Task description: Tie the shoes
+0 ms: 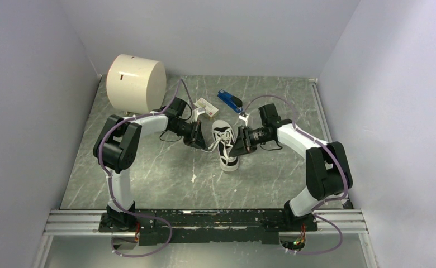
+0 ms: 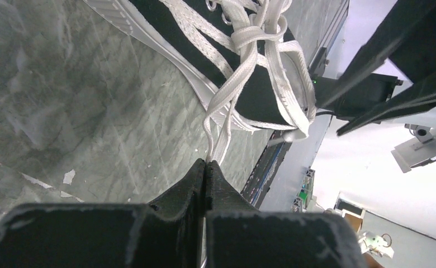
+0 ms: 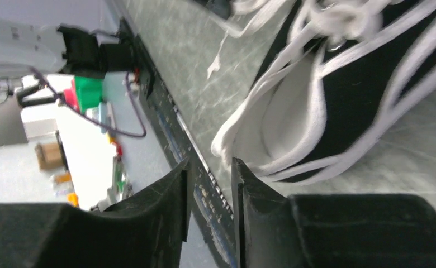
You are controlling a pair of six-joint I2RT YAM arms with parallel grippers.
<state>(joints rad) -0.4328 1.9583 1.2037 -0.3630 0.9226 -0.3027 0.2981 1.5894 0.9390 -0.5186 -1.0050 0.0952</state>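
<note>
From above, the low-top sneaker [image 1: 227,162] lies mid-table on a grey, veined tabletop [image 1: 148,173], between the left gripper [image 1: 200,140] and the right gripper [image 1: 237,146]. A blue stapler [image 1: 230,100], a small box [image 1: 204,105] and a smooth cream cylinder [image 1: 136,84] sit behind it.

On the left wrist camera, the black fingertips are pressed together on two strands of flat woven white laces [image 2: 249,39]. The strands run up to a loose knot over black canvas and a ribbed rubber sole.

On the right wrist camera, the jaws stand slightly apart, holding nothing, just beside the sneaker's white-edged collar.
</note>
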